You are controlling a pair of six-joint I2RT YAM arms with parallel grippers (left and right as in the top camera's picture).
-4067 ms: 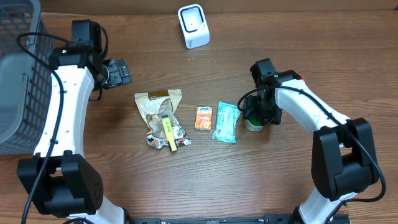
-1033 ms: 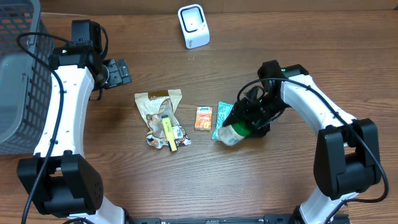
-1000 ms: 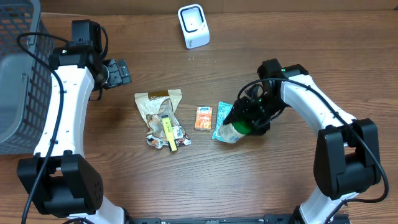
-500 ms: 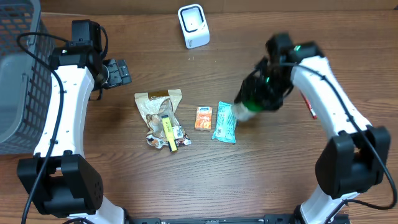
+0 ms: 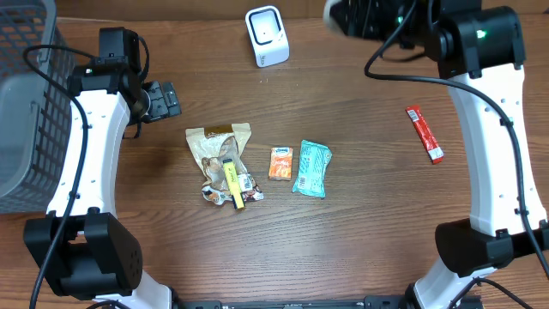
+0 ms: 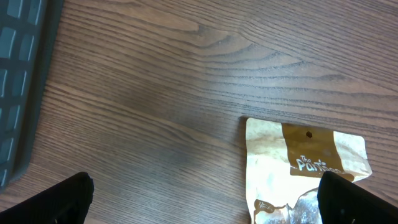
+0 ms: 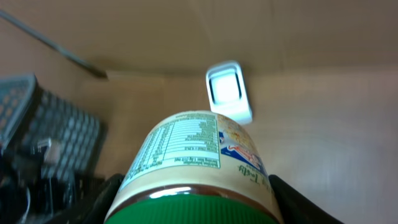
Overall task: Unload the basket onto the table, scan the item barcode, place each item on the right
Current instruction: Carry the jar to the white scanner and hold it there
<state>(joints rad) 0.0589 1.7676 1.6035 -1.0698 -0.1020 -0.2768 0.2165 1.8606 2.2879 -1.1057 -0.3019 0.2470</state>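
My right gripper [image 5: 364,17] is raised high at the far edge of the table, shut on a jar [image 7: 198,163] with a green lid and a pale nutrition label. In the right wrist view the jar fills the space between the fingers [image 7: 99,202], label side up, and points toward the white barcode scanner [image 7: 229,91]. In the overhead view the scanner [image 5: 267,36] stands at the back centre, left of the gripper. My left gripper [image 5: 163,100] hangs open over bare wood at the left, holding nothing [image 6: 208,205].
A grey basket [image 5: 26,103] sits at the far left. On the table's middle lie a brown snack bag [image 5: 219,150] with a yellow item [image 5: 232,183] on it, an orange packet [image 5: 280,162] and a teal packet [image 5: 310,168]. A red stick packet [image 5: 425,133] lies at the right.
The right arm has lifted the jar from beside the teal packet up and toward the far edge, near the scanner. The left arm has not moved.
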